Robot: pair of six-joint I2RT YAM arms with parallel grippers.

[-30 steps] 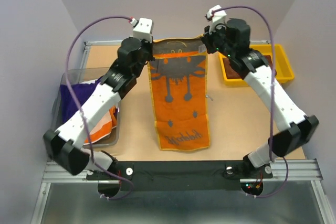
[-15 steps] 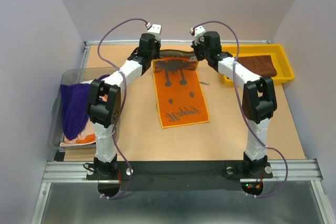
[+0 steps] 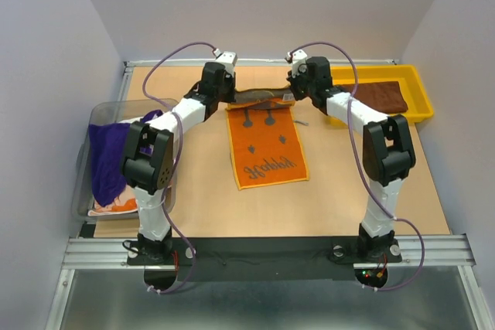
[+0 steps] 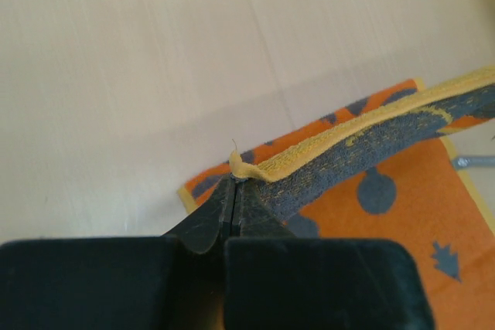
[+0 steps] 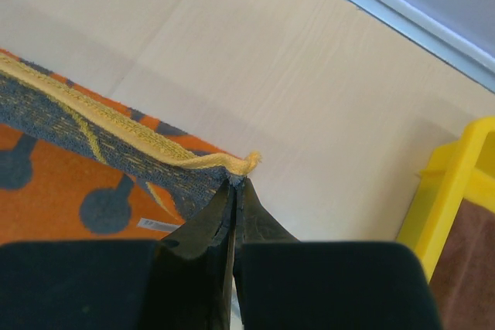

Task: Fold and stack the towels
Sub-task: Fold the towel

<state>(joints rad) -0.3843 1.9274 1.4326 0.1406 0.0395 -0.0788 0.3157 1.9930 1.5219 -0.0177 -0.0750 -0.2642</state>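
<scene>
An orange towel (image 3: 267, 152) with dark shapes and lettering lies lengthwise mid-table. Its far edge is lifted and stretched between both grippers, with the dark underside and yellow hem showing. My left gripper (image 3: 230, 99) is shut on the left far corner, where the tips (image 4: 234, 178) pinch the hem of the towel (image 4: 387, 191). My right gripper (image 3: 292, 97) is shut on the right far corner, its tips (image 5: 238, 183) clamping the towel (image 5: 46, 179). A purple towel (image 3: 108, 152) and an orange-and-white one (image 3: 116, 205) lie in the bin. A brown towel (image 3: 383, 96) lies in the tray.
A clear plastic bin (image 3: 83, 183) stands at the left table edge. A yellow tray (image 3: 420, 90), whose rim (image 5: 456, 183) shows in the right wrist view, sits at the back right. A small grey metal piece (image 3: 300, 123) lies beside the towel's right edge.
Both grippers have come down toward the table's far side with the towel's top edge. The towel, earlier hanging long, now lies flat, its held edge low over the far part.
</scene>
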